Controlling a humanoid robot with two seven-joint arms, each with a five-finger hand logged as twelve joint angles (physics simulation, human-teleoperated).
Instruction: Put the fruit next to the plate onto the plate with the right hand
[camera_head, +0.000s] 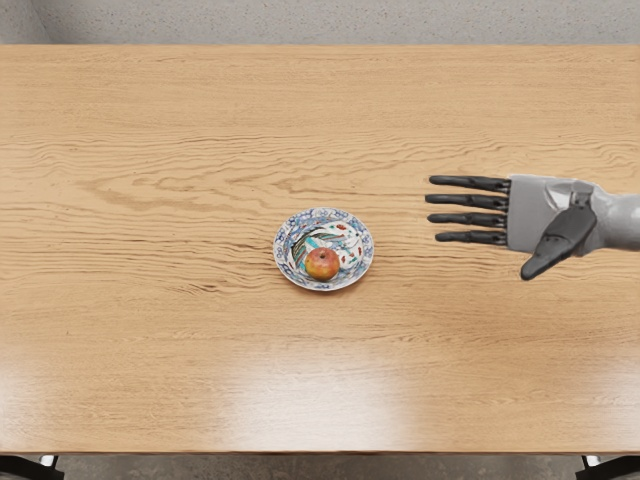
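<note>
**Q:** Where's the fruit (322, 264) seen right now?

**A:** Nearest first: plain wooden worktop (150, 350) is seen in front of the plate (352, 228). The fruit, reddish-yellow, is found on the plate itself, sat on its near half.

**Q:** And the right robot hand (510, 212)?

**A:** It's spotted well apart from the plate, off to its right and slightly farther back. It's released: fingers are stretched out flat toward the plate, the thumb is angled down, and nothing is gripped.
</note>
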